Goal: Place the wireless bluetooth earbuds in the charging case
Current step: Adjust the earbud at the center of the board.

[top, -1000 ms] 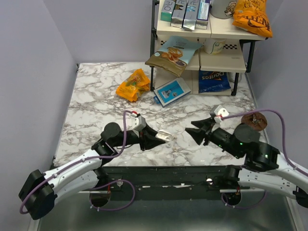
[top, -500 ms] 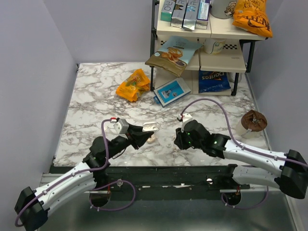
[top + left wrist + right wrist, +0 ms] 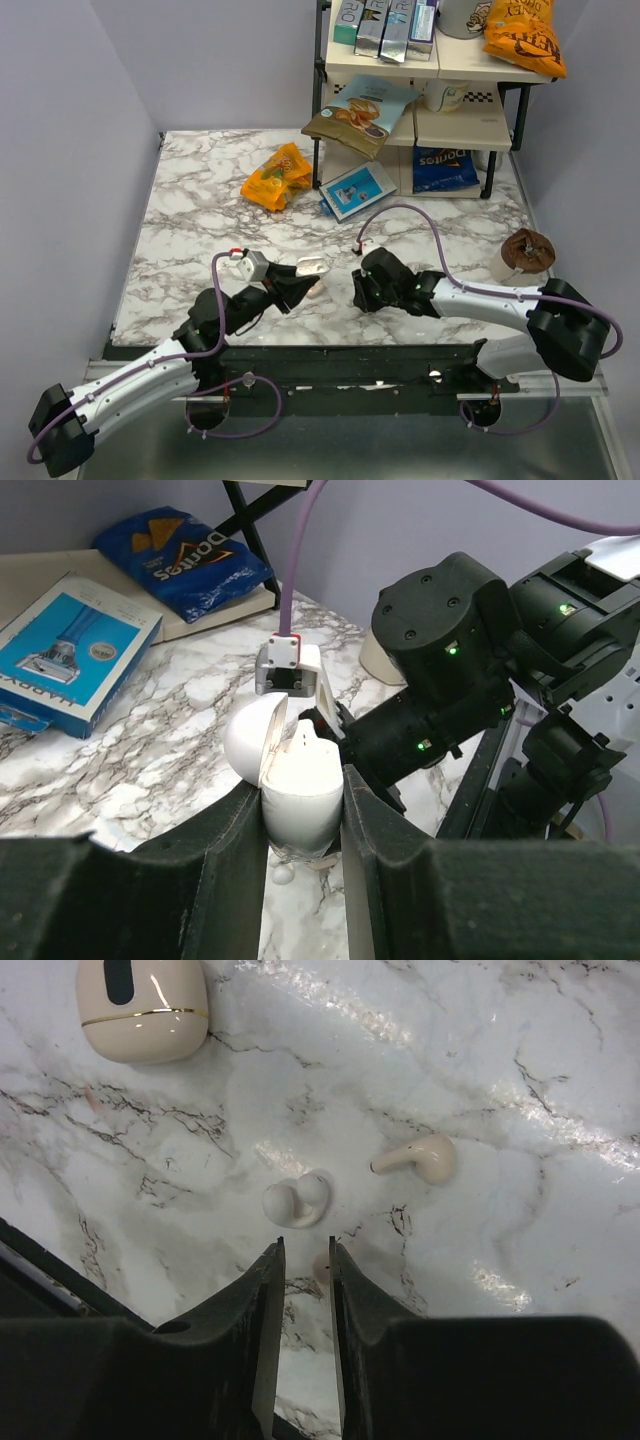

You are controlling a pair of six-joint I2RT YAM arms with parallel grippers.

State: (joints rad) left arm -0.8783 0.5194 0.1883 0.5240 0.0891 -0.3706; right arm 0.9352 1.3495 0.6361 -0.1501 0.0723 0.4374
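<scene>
Holding the open case [image 3: 298, 798] clamped upright, the left gripper [image 3: 300, 830] waits while the right gripper [image 3: 305, 1290], jaws narrowly apart and empty, must still descend on the earbud [image 3: 296, 1200] at 12 o'clock.

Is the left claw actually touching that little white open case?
Touching. The left wrist view shows the left claw with both fingers pressed against the sides of the open charging case.

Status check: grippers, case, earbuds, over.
Left gripper shut on open white case. Right gripper empty, jaws narrow, over two loose earbuds. Beige case on table nearby.
</scene>
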